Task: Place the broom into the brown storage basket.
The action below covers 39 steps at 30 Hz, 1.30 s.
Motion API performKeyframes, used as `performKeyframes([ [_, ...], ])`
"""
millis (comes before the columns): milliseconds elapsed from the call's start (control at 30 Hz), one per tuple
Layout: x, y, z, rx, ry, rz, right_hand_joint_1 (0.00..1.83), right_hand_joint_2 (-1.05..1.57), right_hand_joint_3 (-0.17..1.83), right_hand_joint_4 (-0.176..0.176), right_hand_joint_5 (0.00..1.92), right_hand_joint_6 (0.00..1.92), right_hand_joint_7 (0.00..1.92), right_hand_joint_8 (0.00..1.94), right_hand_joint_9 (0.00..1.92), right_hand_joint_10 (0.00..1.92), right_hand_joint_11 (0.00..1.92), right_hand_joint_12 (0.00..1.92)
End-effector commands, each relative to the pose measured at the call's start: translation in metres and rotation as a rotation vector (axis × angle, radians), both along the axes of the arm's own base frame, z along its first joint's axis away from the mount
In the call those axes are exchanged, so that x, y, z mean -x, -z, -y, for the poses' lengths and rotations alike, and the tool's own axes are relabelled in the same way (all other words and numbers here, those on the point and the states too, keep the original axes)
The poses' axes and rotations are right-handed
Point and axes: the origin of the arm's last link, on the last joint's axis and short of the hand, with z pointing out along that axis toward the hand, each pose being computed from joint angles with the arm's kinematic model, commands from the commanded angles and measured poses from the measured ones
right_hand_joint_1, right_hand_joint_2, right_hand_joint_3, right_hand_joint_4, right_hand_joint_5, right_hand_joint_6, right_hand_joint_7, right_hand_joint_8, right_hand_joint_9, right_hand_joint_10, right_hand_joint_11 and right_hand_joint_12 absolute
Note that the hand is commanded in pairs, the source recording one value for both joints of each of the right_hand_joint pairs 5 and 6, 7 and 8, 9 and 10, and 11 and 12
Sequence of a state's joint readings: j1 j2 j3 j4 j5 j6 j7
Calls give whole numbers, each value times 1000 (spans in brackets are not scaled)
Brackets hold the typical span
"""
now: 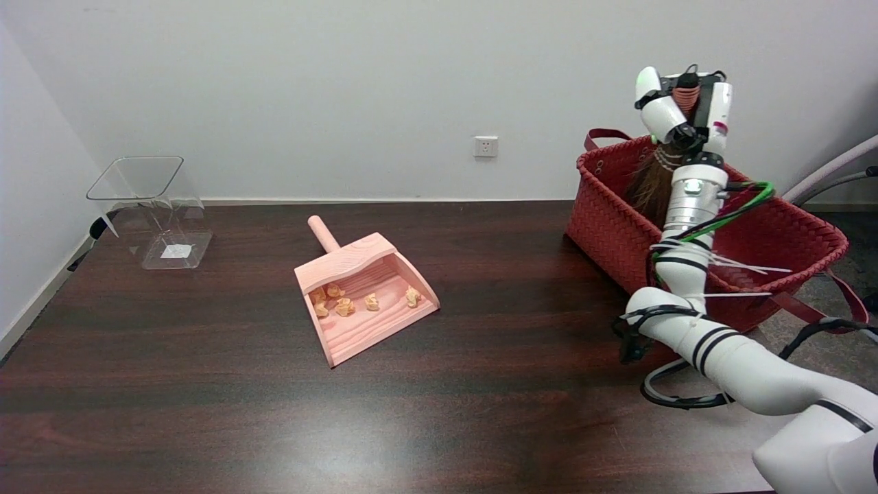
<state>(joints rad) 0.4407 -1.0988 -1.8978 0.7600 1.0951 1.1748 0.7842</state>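
Raised over the basket [713, 240], my right hand [686, 110] is wrapped round the broom [648, 185], gripping its handle. To finish well I should lower straight down, keep the bristles clear of the rim, and let go only once they rest inside. Nearer me, the dustpan [363, 295] lies well apart on the table [480, 384]. The broom hangs nearly upright, bristles down inside the basket, handle up in my grip.
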Motion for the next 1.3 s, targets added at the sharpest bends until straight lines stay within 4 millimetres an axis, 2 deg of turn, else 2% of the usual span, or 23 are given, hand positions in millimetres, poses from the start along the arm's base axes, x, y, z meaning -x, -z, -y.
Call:
performKeyframes([
  [33,18,37,18,-72,48,-2,678,1571,501,0,1920,1920,1920,1920,1920,1920,1920,1920],
  [200,26,42,14,-89,62,20,708,1571,398,0,1920,1920,1917,1917,1920,1920,1920,1920],
  [367,42,34,3,-70,108,38,735,1571,367,0,1920,1920,1860,1860,1920,1920,1920,1920],
  [667,52,22,-11,-29,132,60,746,1571,397,0,1920,1920,1801,1801,1920,1920,1920,1920],
  [933,49,25,-12,-41,110,66,741,1571,417,0,1908,1908,1710,1710,1908,1908,1908,1908],
  [967,48,25,-13,-41,105,66,736,1571,438,0,1746,1746,1666,1666,1746,1746,1746,1746],
  [1000,41,35,-10,-75,63,69,728,1571,452,0,1678,1678,1663,1663,1678,1678,1678,1678],
  [1033,22,62,-5,-172,-53,85,727,1554,459,0,1632,1632,1673,1673,1632,1632,1632,1632],
  [1067,46,26,-13,-44,97,71,743,1487,461,0,1524,1524,1719,1719,1524,1524,1524,1524],
  [1300,44,31,-9,-79,123,75,832,1250,501,0,1124,1124,1592,1592,1124,1124,1124,1124],
])
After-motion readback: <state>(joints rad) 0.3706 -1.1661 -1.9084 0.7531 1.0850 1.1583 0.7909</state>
